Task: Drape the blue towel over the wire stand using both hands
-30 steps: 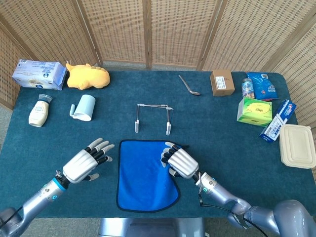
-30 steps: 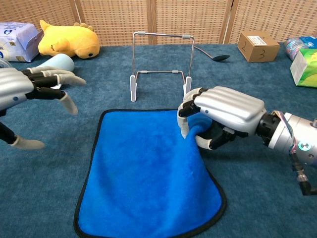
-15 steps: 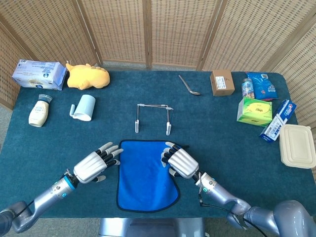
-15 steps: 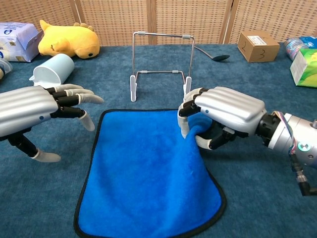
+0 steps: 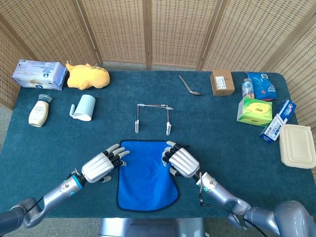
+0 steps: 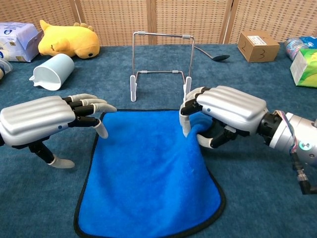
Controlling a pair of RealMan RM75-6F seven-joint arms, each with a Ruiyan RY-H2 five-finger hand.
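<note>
The blue towel (image 5: 146,174) (image 6: 143,173) lies flat on the table near the front edge, black-trimmed. My right hand (image 5: 180,161) (image 6: 223,115) grips the towel's far right corner, with the cloth bunched under its curled fingers. My left hand (image 5: 102,165) (image 6: 47,121) hovers at the towel's far left corner, fingers spread, holding nothing. The wire stand (image 5: 152,117) (image 6: 161,62) stands upright just behind the towel, bare.
On the blue table (image 5: 217,128), a light blue cup (image 5: 85,107) lies on its side at left, near a bottle (image 5: 38,113), a yellow plush (image 5: 87,76) and a tissue pack (image 5: 38,74). A spoon (image 5: 189,85), a cardboard box (image 5: 221,82) and packages (image 5: 255,111) sit at right.
My left hand has moved right, from well clear of the towel to its far left corner. My right hand keeps its grip on the right corner, unmoved.
</note>
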